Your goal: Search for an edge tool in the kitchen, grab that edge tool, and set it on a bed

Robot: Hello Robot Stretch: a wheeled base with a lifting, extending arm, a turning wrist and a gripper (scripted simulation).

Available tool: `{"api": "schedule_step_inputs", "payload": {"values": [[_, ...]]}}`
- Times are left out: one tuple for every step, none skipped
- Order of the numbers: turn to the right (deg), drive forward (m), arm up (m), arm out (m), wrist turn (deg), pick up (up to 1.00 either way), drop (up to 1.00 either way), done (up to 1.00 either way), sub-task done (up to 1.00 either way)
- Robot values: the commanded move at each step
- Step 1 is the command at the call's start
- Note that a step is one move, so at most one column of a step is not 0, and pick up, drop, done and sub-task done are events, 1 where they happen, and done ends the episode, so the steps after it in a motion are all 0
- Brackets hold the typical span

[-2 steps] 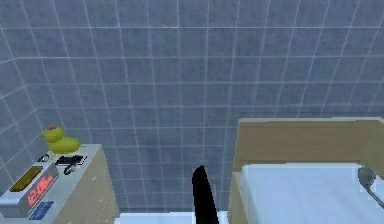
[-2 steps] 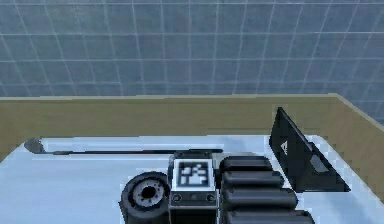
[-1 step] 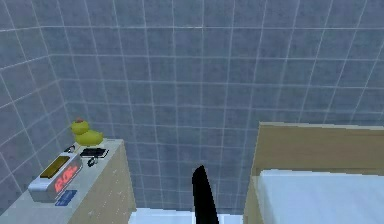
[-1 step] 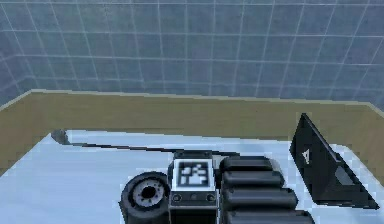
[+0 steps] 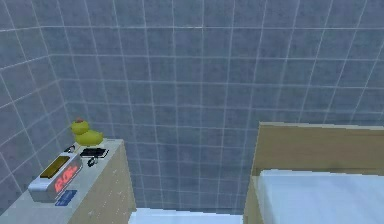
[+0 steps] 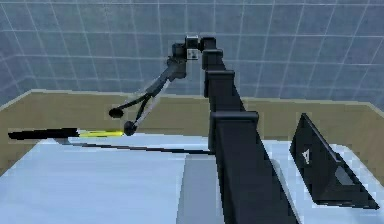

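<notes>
Gripper open and holding nothing, with a long knife-like edge tool (image 6: 45, 133) stretched low across the bed (image 6: 90, 185); likely light, stiff, slick-bladed and sharp, so best taken by the dark handle.

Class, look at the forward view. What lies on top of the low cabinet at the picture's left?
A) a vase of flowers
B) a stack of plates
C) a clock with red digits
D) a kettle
C: a clock with red digits lies near the front of the cabinet top, with a yellow object farther back by the tiled wall.
</notes>
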Motion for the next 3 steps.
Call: {"api": "schedule_step_inputs", "payload": {"values": [[0.0, 0.0, 0.0, 0.0, 45.0, 0.0, 0.0, 0.0, 0.0], [0.0, 0.0, 0.0, 0.0, 45.0, 0.0, 0.0, 0.0, 0.0], [0.0, 0.0, 0.0, 0.0, 36.0, 0.0, 0.0, 0.0, 0.0]]}}
